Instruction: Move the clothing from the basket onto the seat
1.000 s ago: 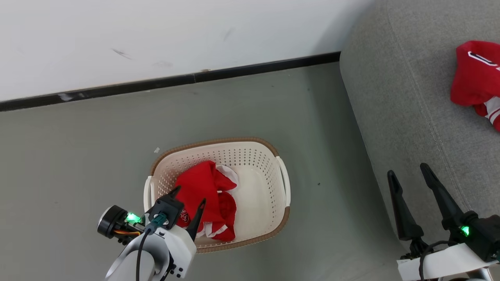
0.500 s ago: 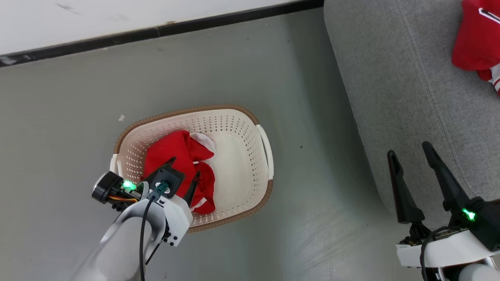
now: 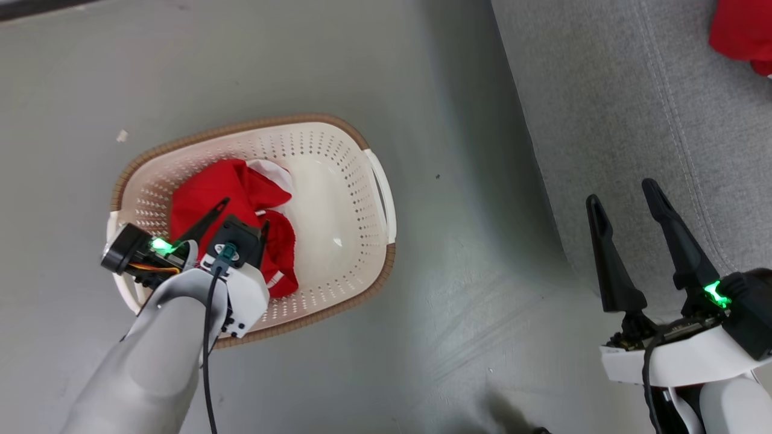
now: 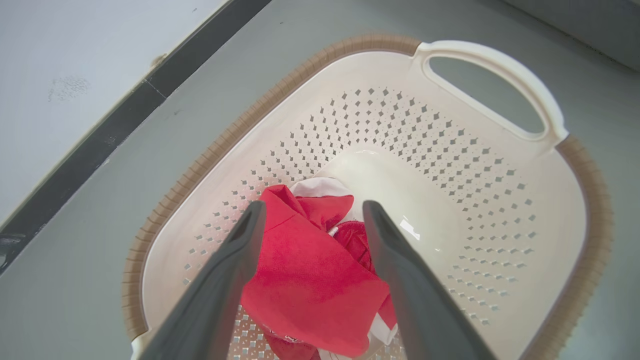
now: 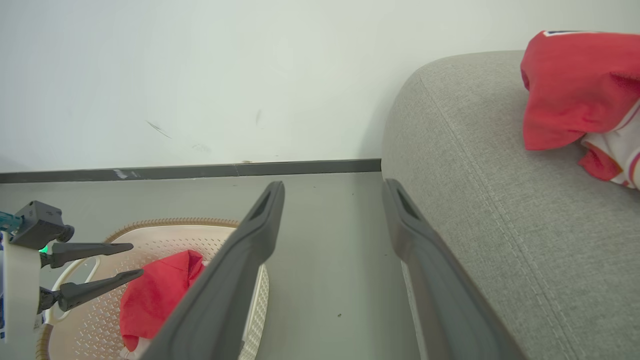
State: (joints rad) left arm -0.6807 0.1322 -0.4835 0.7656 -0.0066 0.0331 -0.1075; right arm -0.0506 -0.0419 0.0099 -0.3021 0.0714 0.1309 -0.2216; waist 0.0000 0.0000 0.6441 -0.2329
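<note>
Your left tool [image 4: 314,206] hangs spread above the clothing [image 4: 310,280], bunched left in the basket [image 4: 320,60]: you're at the reach. Next, drop lower and pinch a fold. Right tool [image 3: 621,190] gapes by the seat [image 3: 603,90].

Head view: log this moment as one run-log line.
left gripper: open, over clothing in basket | right gripper: open, empty, by seat | second garment: on seat | stage: pre-grasp

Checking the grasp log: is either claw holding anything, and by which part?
Nothing is held. The left claw hangs open over the clothing in the basket; the right claw is open and empty.
</note>
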